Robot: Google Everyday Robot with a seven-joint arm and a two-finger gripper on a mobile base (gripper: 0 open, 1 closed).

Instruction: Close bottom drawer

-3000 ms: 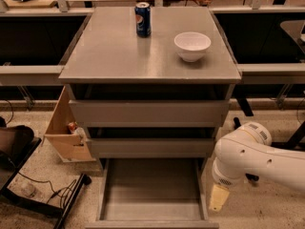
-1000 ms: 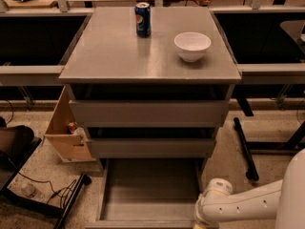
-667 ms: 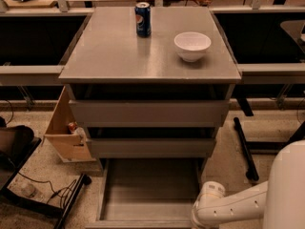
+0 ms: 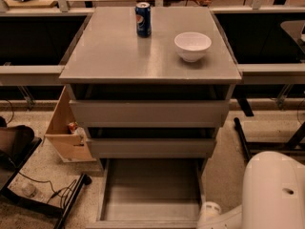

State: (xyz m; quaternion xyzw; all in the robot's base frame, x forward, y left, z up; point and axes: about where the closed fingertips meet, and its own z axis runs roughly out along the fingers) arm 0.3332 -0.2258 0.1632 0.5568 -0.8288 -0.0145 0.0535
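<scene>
The bottom drawer (image 4: 150,190) stands pulled far out at the foot of the grey cabinet, showing its plain, empty grey tray. Its front edge lies along the bottom edge of the view. My arm's large white link (image 4: 274,194) fills the bottom right corner. A white wrist joint (image 4: 209,210) sits low by the drawer's front right corner. The gripper itself is out of view, below the frame.
The middle drawer (image 4: 151,148) and top drawer (image 4: 148,113) are each slightly out. A blue soda can (image 4: 143,19) and a white bowl (image 4: 192,46) stand on the cabinet top (image 4: 109,56). A wooden box (image 4: 64,132) and cables (image 4: 57,192) lie left; a black frame leg (image 4: 242,138) lies right.
My arm has dropped from beside the drawer's right side to its front right corner. The gripper has gone out of view. The drawer is as far out as before.
</scene>
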